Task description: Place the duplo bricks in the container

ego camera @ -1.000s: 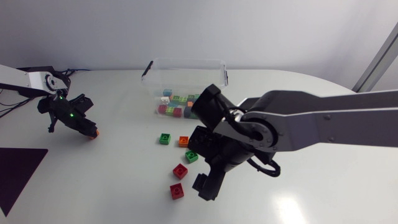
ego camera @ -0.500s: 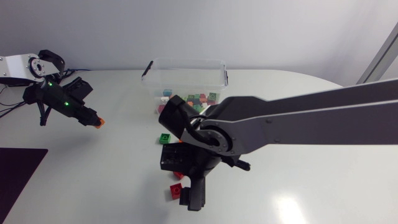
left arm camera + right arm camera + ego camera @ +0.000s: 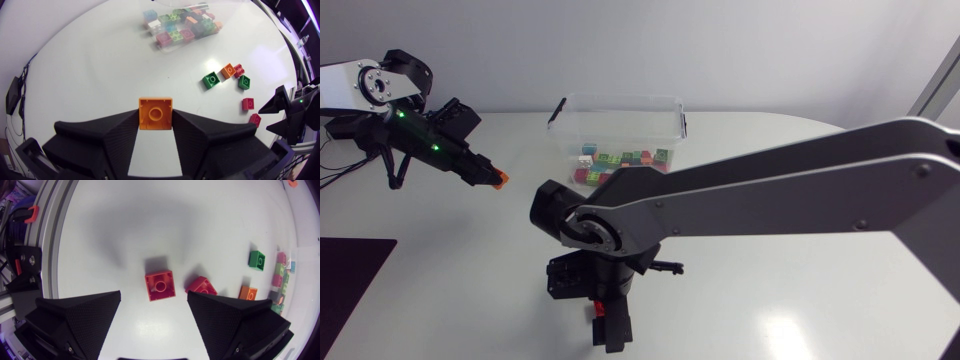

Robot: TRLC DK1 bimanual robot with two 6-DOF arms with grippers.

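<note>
Right gripper [image 3: 154, 305] spread wide over a red brick [image 3: 160, 285] lying flat near the front edge of the table [image 3: 100, 240], best to drop straight and centre it before pinching; left gripper [image 3: 485, 175] clamps an orange brick [image 3: 155, 113], aloft, well apart from the container [image 3: 620, 98].

We find the worktop [image 3: 840, 290] smooth, glossy and white, with lamp glare on it. The container [image 3: 616, 110], upper centre of the head view, is clear plastic. The orange brick [image 3: 155, 113] and red brick [image 3: 160, 285] are shiny moulded plastic. The left end effector [image 3: 155, 125] and right end effector [image 3: 155, 296] are matt black and finely ribbed. The right arm [image 3: 770, 190] has a satin silver-grey finish.
</note>
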